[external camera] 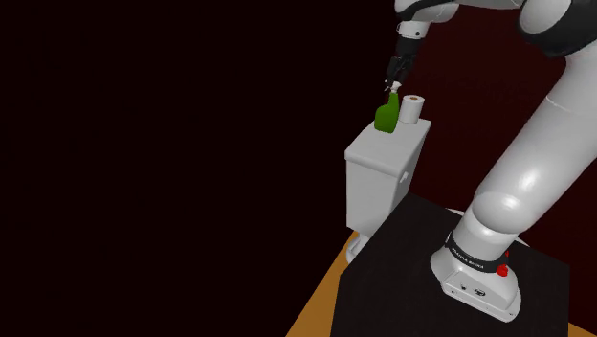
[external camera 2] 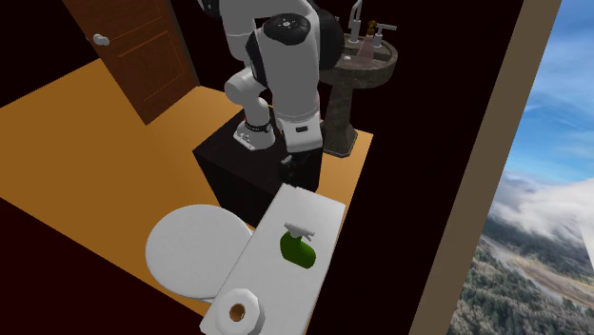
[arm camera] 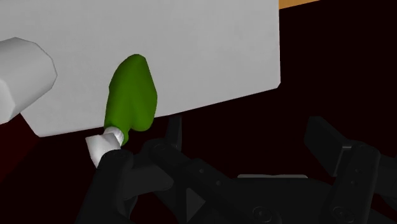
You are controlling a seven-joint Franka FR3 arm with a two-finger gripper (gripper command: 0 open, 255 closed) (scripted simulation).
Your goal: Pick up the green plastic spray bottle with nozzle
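The green spray bottle (external camera: 386, 117) stands on the white tank lid (external camera 2: 319, 211) of a toilet, near the lid's middle, with its white nozzle (arm camera: 102, 146) pointing up toward the arm. The gripper (external camera: 395, 74) hangs above it, at about 12 o'clock of the bottle in the shoulder view. In the wrist view the two black fingers (arm camera: 114, 184) stand wide apart and hold nothing. The nozzle is just beside one finger, not between the two. I judge the bottle to be light and rather stiff, with a smooth rounded body that can slip or tip when it is pushed from one side only. The narrow neck under the nozzle, or the flatter sides of the body, seem to me the better place to close on, with the bottle first brought to the centre between the fingers. A paper roll (external camera: 412, 109) stands on the same lid, at 3 o'clock of the bottle in the shoulder view and at 7 o'clock in the second exterior view. It is near but apart, so one open finger might touch it. The lid's edge is also not far, and a knocked bottle could fall off.
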